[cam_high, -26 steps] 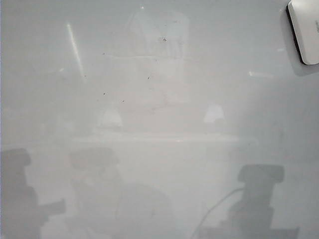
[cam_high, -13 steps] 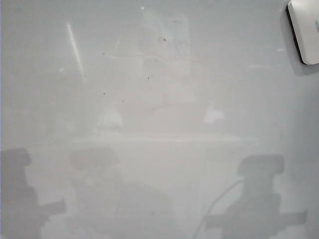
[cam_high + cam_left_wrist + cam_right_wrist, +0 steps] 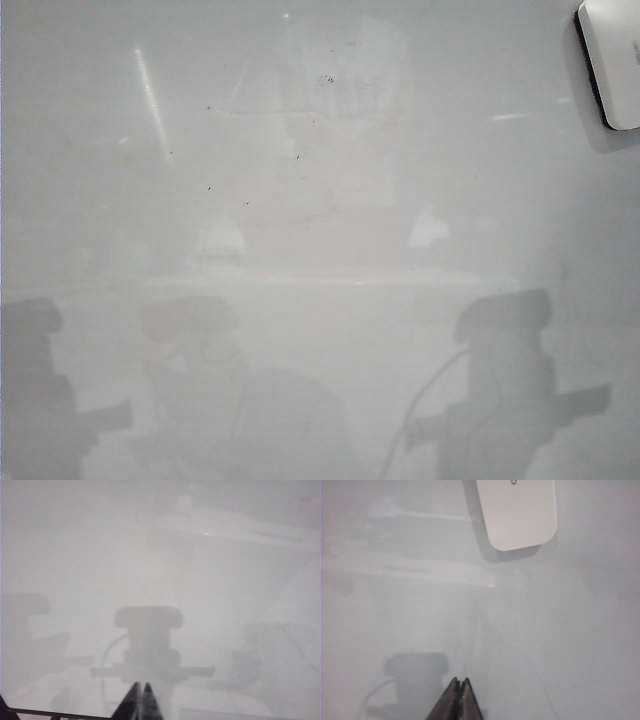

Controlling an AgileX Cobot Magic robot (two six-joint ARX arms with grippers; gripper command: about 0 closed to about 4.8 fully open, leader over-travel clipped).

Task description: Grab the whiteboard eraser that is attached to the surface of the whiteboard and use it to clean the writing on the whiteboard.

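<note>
The whiteboard (image 3: 320,330) fills the exterior view, pale grey and glossy. The whiteboard eraser (image 3: 612,60), a white rounded block with a dark edge, lies at the far right corner and is cut by the frame. In the right wrist view the whiteboard eraser (image 3: 517,512) lies well ahead of my right gripper (image 3: 459,681), which is shut and empty. In its own wrist view my left gripper (image 3: 140,684) is also shut, holding nothing, over the bare whiteboard (image 3: 75,555). No red writing shows; only faint pinkish smudges (image 3: 320,210) and tiny specks. Neither gripper appears in the exterior view, only shadows.
Grey arm shadows (image 3: 500,400) lie on the near part of the board, one at the right and others (image 3: 40,400) at the left. A bright streak of reflected light (image 3: 150,90) crosses the far left.
The right arm's shadow in the exterior view has shifted left and changed shape. The left shadows and the eraser have stayed put.
</note>
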